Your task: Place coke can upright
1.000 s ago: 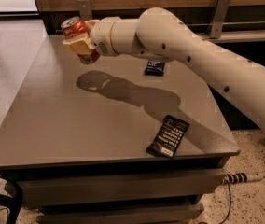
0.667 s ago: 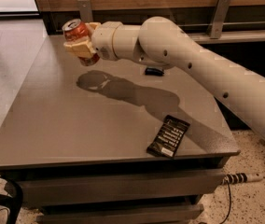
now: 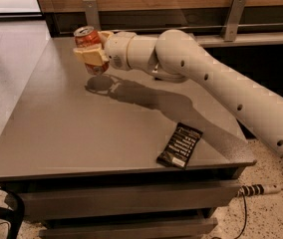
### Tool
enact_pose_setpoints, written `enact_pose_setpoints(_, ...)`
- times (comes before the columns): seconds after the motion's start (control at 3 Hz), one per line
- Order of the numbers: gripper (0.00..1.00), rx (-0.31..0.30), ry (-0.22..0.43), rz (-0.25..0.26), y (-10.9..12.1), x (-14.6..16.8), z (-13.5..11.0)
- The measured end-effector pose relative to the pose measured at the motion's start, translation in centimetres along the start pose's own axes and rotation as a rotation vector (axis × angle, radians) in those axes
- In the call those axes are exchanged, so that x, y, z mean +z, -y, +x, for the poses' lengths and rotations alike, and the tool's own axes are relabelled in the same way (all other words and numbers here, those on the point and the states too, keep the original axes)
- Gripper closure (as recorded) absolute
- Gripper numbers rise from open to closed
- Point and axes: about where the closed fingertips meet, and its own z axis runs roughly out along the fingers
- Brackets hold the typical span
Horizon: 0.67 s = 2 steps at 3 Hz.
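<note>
pincer [image 3: 94, 49] clamped on can [image 3: 86, 37], near-upright, above table [image 3: 57, 133] far end | can's middle hidden behind finger pad [image 3: 88, 55] | packet [image 3: 180, 146] near front edge

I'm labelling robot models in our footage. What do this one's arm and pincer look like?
The arm is a chain of thick, rounded, cream-white tube segments with small dark round holes along the side and no cables showing. The pincer, at the coke can over the table's far left part, has blocky pale tan fingers on a white ringed wrist.
</note>
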Motion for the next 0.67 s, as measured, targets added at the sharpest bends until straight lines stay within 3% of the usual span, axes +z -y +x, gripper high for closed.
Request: enact_pose_setpoints(0.67, 1.0, 0.087, 0.042, 0.016, 0.0, -0.7, 2.2)
